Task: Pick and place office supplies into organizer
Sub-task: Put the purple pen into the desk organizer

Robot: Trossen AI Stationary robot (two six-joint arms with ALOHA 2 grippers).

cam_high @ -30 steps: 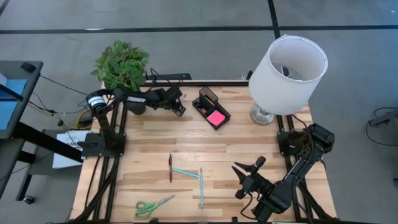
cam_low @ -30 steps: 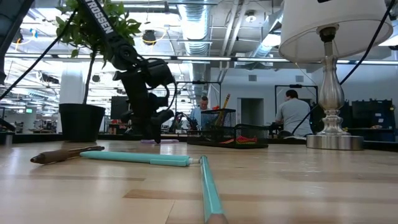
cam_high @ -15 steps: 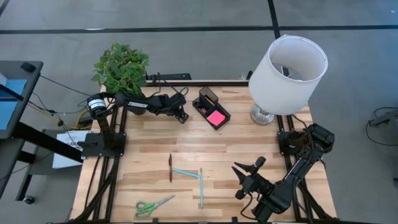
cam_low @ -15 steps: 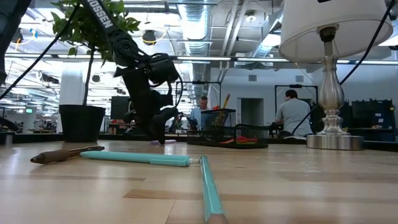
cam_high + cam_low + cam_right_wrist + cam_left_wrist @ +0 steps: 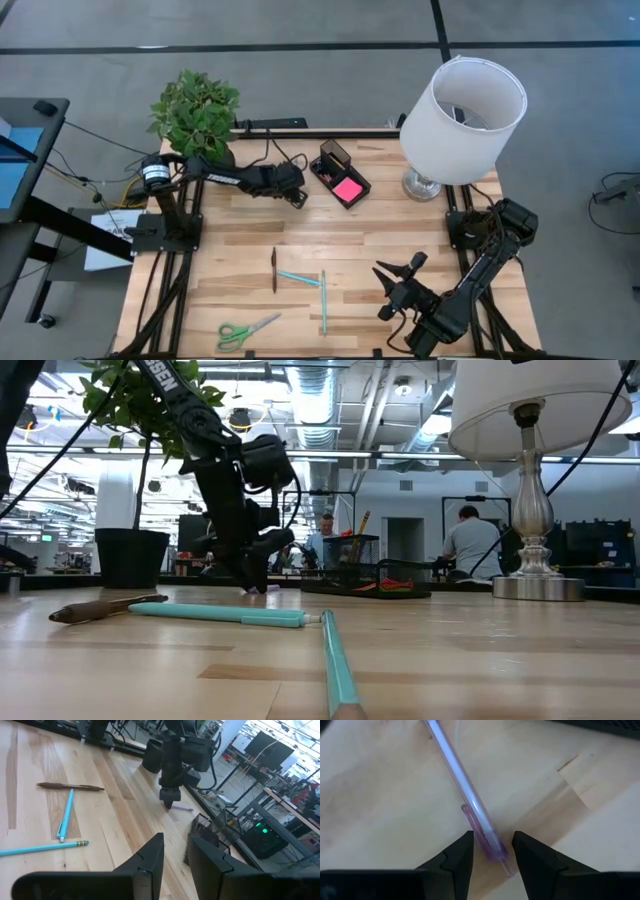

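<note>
A pale lilac pen (image 5: pixel 465 790) lies flat on the table at the far side, left of the black organizer (image 5: pixel 330 158). My left gripper (image 5: pixel 297 197) points steeply down over the pen's clip end (image 5: pixel 487 842), open, one finger on each side. A pink sticky-note pad (image 5: pixel 348 190) lies in the organizer's low tray. A dark pen (image 5: pixel 274 270), a teal pen (image 5: pixel 298 278), a teal pencil (image 5: pixel 323 300) and green scissors (image 5: pixel 247 330) lie on the near half. My right gripper (image 5: pixel 400 283) hovers open at the near right, with nothing in it. My left gripper straddles the pen's clip end from above, fingers across the pen, which lies flat on the table. A gap shows beside one finger (image 5: pixel 530 855). Whether the other finger (image 5: pixel 462 852) touches the pen I cannot tell.
A white lamp (image 5: pixel 462 110) stands at the far right and a potted plant (image 5: pixel 195 105) at the far left corner. Bare wood lies between the organizer and the pens in the middle of the table.
My left gripper has swung toward the table's near edge and very slightly to the right while staying low over the table. My right arm has kept still.
</note>
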